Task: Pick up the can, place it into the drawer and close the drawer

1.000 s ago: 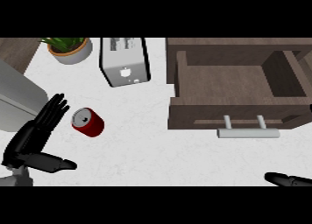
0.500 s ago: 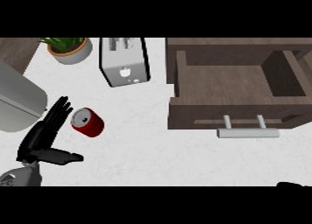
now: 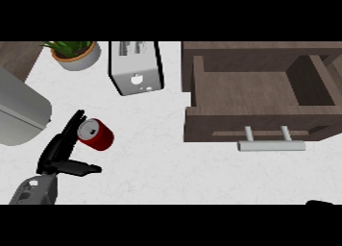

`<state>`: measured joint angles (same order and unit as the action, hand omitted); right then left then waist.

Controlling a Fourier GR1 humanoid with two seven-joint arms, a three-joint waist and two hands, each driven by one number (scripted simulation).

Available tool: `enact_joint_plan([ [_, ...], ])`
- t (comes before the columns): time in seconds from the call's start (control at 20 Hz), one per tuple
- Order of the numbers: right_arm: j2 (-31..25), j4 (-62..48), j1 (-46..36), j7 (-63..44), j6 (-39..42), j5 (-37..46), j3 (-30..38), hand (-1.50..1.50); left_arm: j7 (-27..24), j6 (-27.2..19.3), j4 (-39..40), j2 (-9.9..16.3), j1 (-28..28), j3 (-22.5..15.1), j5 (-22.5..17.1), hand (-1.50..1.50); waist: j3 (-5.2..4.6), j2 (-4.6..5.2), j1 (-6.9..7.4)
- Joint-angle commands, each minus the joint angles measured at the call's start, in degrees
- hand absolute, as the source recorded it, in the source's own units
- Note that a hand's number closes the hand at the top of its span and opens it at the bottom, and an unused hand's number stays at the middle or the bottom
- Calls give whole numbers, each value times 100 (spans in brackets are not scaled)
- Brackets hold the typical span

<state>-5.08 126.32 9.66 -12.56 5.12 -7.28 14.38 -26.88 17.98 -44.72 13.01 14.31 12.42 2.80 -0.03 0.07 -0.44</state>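
Small red metal can stands upright on the white worktop, well left of the open brown wooden drawer. Left hand spread, fingers straight beside it. Likely light, stiff, slippery, prone to roll; grasp across its sides.

White speckled counter seen from above. A potted plant sits at eleven o'clock, a silver toaster at twelve, and a grey rounded appliance at nine.
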Motion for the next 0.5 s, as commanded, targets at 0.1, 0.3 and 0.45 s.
enact_joint_plan([
  [0.1, -272, -47, -221, -304, 126, -358, 446, -150, -342, -56, 1357, 252, 881, 227, 29, -150, -1, 4, -17],
  [0.3, -26, 50, 50, 13, 191, -146, 221, -150, -1221, -248, 2686, 380, 1272, 349, 247, -150, -7, 22, -72],
  [0.45, 286, -46, -220, -67, -135, 511, -361, -150, -1322, -489, 2663, 91, 1379, 222, 311, -150, -5, 17, -30],
])
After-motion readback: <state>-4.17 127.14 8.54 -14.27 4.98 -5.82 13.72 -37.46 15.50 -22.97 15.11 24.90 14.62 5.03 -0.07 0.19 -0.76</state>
